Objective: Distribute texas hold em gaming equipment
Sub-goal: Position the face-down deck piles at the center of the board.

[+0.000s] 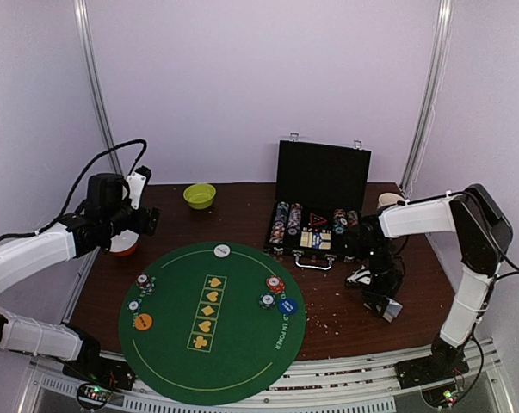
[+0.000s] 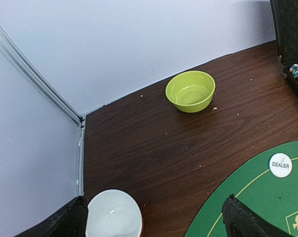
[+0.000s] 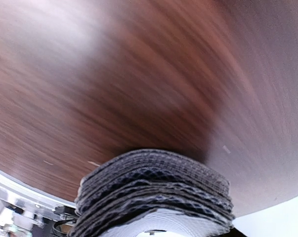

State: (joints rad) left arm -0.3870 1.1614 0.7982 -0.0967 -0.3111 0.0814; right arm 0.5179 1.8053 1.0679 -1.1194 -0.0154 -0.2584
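Note:
A bowed stack of grey-blue-backed playing cards point(image 3: 153, 192) fills the bottom of the right wrist view, squeezed in my right gripper point(image 1: 378, 297), just over the bare wood right of the green felt mat point(image 1: 212, 344); the fingers themselves are hidden. On the mat lie poker chips point(image 1: 274, 284), a blue button point(image 1: 286, 305), an orange button point(image 1: 143, 321), more chips point(image 1: 145, 281) and the white dealer button point(image 2: 280, 165). My left gripper point(image 2: 153, 222) hangs open and empty above the table's back left, over a white bowl point(image 2: 113, 215).
An open black case point(image 1: 319, 176) with rows of chips stands at the back, beside the mat. A lime-green bowl point(image 2: 190, 90) sits by the back wall. A mug point(image 1: 388, 200) shows behind the right arm. Crumbs dot the wood.

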